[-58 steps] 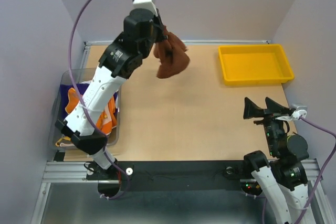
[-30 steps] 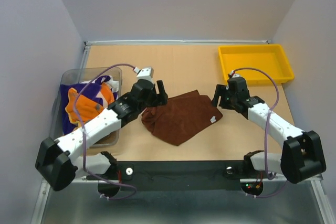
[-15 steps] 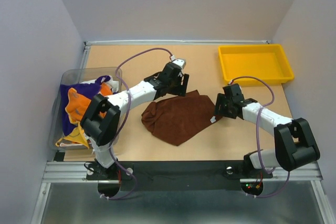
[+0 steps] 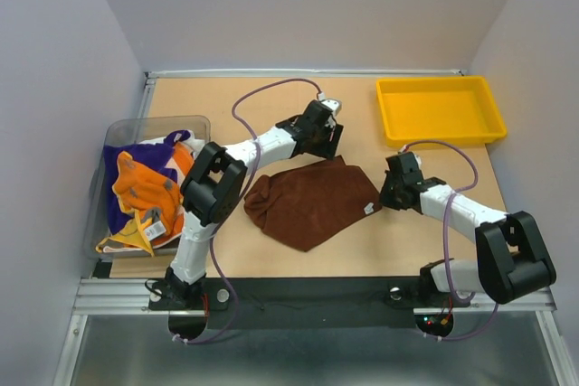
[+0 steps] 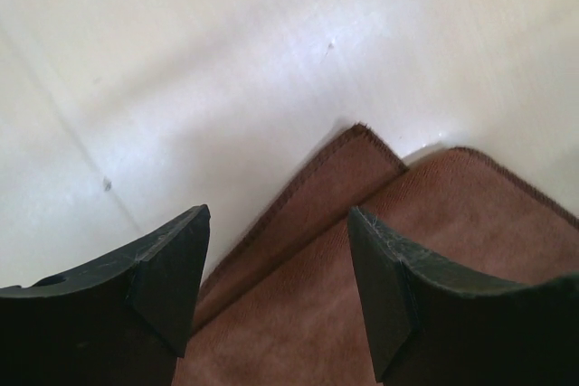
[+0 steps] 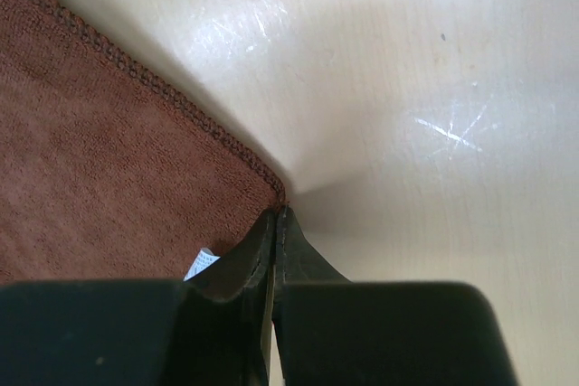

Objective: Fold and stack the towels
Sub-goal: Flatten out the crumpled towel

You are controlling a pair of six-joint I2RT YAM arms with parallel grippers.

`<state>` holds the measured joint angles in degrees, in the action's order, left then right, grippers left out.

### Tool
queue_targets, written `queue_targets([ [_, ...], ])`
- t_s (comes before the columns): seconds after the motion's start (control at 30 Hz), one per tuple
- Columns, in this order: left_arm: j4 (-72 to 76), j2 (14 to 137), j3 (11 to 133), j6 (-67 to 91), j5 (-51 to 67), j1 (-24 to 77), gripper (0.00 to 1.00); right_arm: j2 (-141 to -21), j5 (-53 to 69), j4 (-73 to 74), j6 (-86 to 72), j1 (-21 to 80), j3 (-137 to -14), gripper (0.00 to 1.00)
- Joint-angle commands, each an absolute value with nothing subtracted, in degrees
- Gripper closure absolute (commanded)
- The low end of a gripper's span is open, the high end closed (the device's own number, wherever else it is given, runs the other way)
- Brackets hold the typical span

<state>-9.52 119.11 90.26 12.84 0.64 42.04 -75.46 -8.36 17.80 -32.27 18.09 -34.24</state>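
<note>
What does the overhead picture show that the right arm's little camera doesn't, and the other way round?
Only the overhead view shows the yellow tray, the clear bin of orange and purple towels, and the open left claw at the brown towel's far corner. Only the right wrist view shows the right claw pinched shut on that towel's corner, beside a white tag. Both show the brown towel and the table.

- Your top external view looks down from above and behind the arm bases across the whole desk [image 4: 271, 223].
- Your two wrist views sit close over the desk, facing downward past their own jaws.
- All three share the brown towel [image 4: 312, 201] [image 5: 434, 268] [image 6: 109, 178].
</note>
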Motion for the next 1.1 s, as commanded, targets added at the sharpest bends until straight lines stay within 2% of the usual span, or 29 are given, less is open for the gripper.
queue_targets([
  [0.0,-8.79,120.32,96.15,8.97,3.51,42.71,0.27,-74.53,-11.16,20.39,-34.63,18.54,-32.87,0.99],
  [0.13,-8.53,123.48,99.13,4.41,5.27,44.12,0.28,-74.27,-10.28,20.57,-34.10,18.54,-32.78,0.99],
  [0.37,-8.26,126.74,100.99,-2.19,8.35,44.82,0.41,-74.62,-8.79,20.57,-33.40,18.55,-32.87,0.99],
  [0.8,-5.63,130.43,101.78,-2.29,0.62,45.26,0.41,-74.00,-7.56,20.57,-32.87,18.54,-32.69,0.99],
  [1.07,-5.27,131.57,100.29,-0.18,1.58,46.40,0.41,-72.86,-7.30,20.57,-32.78,18.54,-32.34,0.99],
])
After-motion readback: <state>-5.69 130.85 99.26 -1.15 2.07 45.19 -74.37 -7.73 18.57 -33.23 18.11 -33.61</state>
